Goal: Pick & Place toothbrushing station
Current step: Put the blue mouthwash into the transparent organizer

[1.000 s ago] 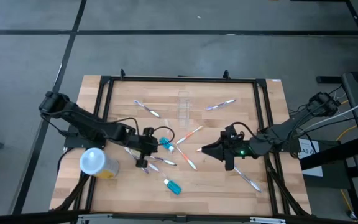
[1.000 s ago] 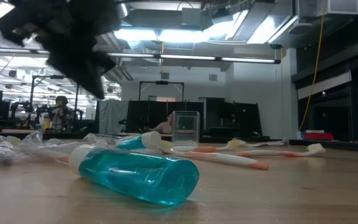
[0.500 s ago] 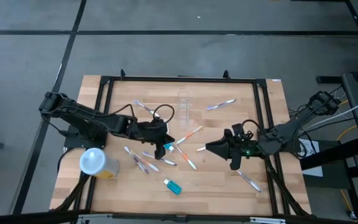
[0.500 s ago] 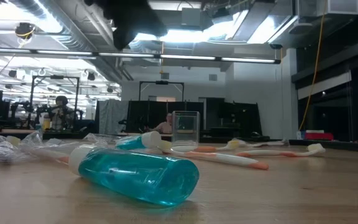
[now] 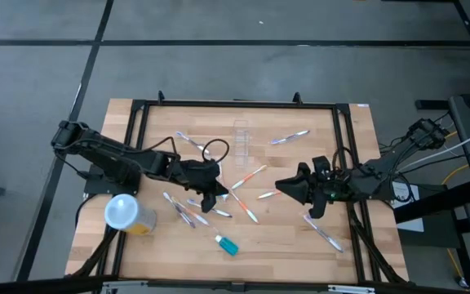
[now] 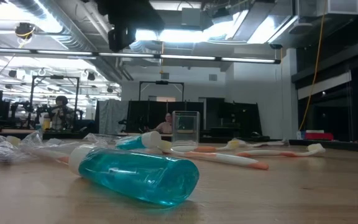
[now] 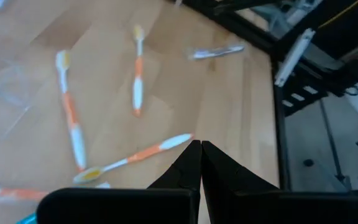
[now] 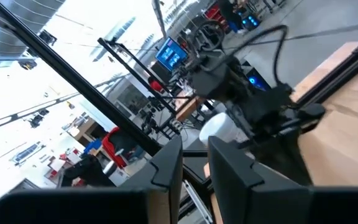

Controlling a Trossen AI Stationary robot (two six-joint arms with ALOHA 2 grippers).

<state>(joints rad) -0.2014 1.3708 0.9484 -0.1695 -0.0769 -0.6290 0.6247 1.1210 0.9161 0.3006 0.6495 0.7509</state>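
The toothbrushing station, a long clear rack (image 5: 241,137) (image 6: 185,129), stands upright on its base toward the table's far edge, untouched. Orange-and-white toothbrushes (image 5: 249,175) (image 7: 138,158) lie flat around the middle of the table. My left gripper (image 5: 219,188) (image 7: 199,144) hangs shut and bare above the toothbrushes, left of centre and nearer than the rack. My right gripper (image 5: 282,186) (image 8: 194,155) hovers level at right of centre, pointing toward the left arm. Its fingers stand a narrow gap apart, and I see nothing between them.
A yellow tub with a pale round lid (image 5: 126,214) stands at the near left. A teal bottle (image 5: 227,243) (image 6: 135,174) lies near the front edge. Wrapped toothbrushes (image 5: 182,211) lie left of centre, another (image 5: 325,235) at the near right. A black frame (image 5: 239,104) borders the table.
My left gripper has risen from the wrapped toothbrushes at the near left and gone toward the table's middle, rolling as it went; it stays shut with nothing in it. My right gripper has drawn back a little toward the right edge, rising and tipping toward level.
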